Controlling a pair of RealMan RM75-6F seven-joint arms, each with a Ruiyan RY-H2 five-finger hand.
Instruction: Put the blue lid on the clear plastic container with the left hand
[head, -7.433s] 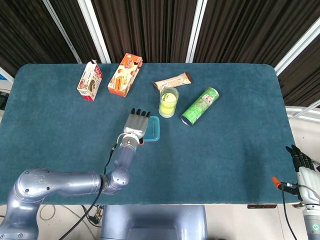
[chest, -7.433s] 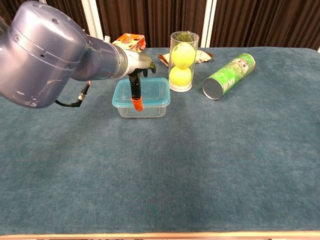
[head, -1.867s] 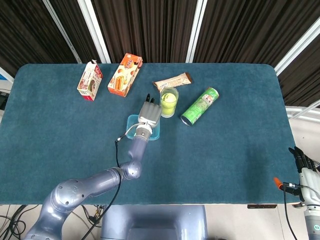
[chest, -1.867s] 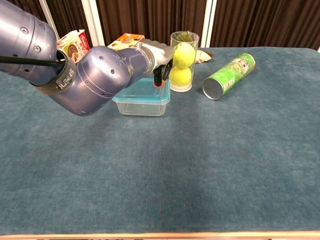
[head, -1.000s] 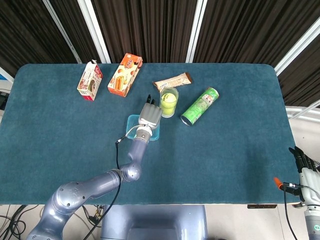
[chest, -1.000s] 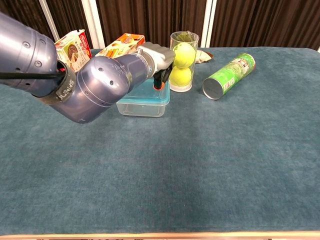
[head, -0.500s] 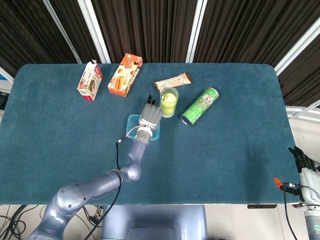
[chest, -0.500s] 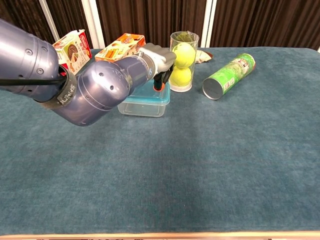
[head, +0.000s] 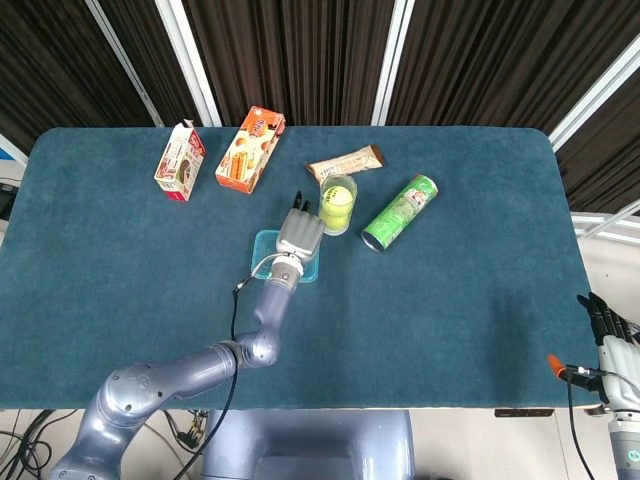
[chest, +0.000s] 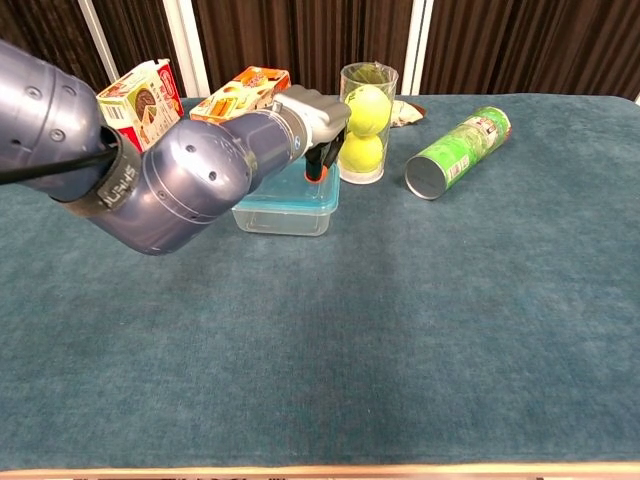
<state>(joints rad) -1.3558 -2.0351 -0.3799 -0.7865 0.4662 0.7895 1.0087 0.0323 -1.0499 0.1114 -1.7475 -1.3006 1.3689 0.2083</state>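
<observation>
Clear plastic container (chest: 285, 211), blue lid (chest: 300, 185) laid on top, directly beneath left hand (head: 299, 235) resting flat with nothing gripped: even downward pressure is judged needed; tennis-ball tube (chest: 366, 122) just right is best avoided; right hand (head: 610, 330) is parked far off.

Two cartons (head: 180, 160) (head: 250, 150), one snack bar (head: 345, 163), one ball tube (head: 337, 204) with two balls, one can (head: 400, 212), one lidded container (chest: 290, 207).
</observation>
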